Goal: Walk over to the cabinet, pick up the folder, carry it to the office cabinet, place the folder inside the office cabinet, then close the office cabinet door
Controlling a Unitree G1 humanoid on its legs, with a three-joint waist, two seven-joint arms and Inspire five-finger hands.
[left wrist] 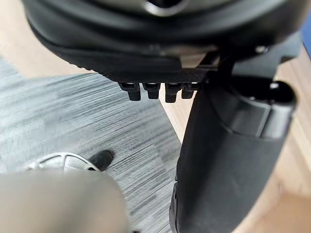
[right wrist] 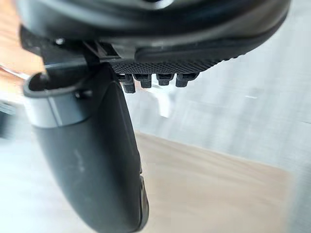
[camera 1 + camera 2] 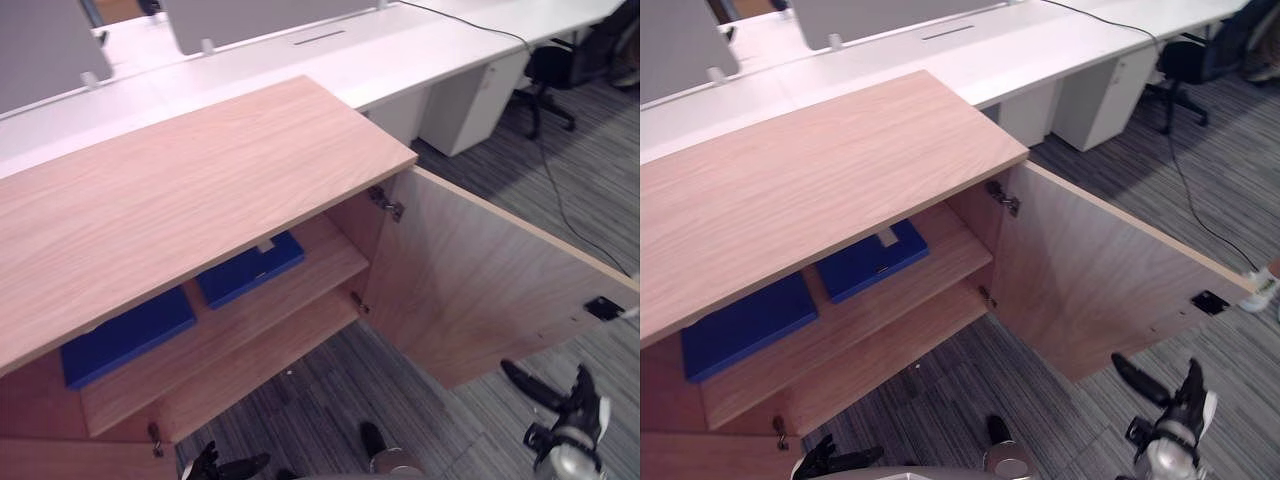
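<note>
The office cabinet (image 3: 180,190) stands with its door (image 3: 470,290) swung wide open to the right. On its upper shelf (image 3: 310,285) lie two folders, flat and side by side: a blue folder (image 3: 250,268) nearer the door, and a second blue folder (image 3: 125,335) further left, just apart from it. The lower shelf (image 3: 250,360) is below them.

Both robot hands hang low over the grey carpet (image 3: 300,400), well apart from the folders. The left robot hand (image 3: 225,467) is below the cabinet's left front, and the right robot hand (image 3: 562,422) is below the door's outer edge. Each has relaxed, spread fingers and holds nothing. A white worktop (image 3: 400,60) runs behind the cabinet.
</note>
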